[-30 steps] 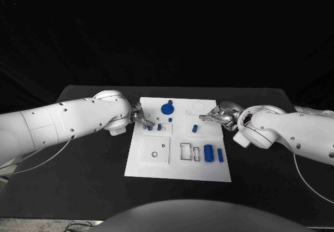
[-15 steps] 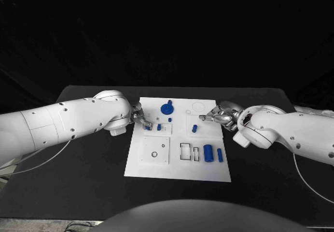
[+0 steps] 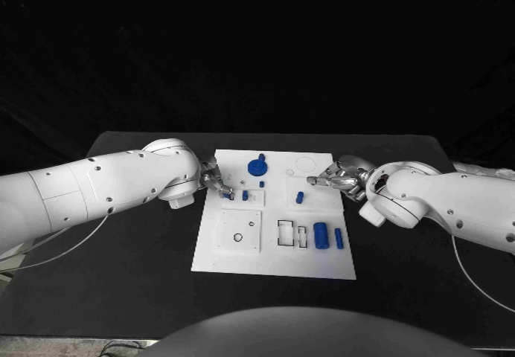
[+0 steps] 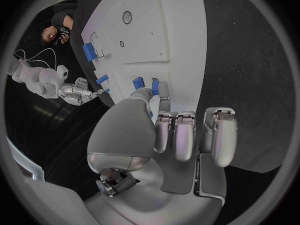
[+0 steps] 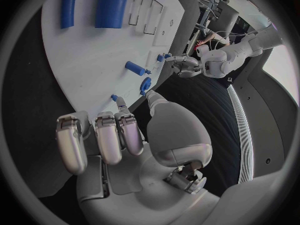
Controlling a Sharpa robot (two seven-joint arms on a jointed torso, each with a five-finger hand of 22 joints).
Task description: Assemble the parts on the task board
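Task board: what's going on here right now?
Both hands work at the far part of the white task board. The left hand has its fingertips at a small blue part near the board's left edge; whether it grips it is unclear. The right hand hovers at the right edge. Two blue cylinders lie nearer.
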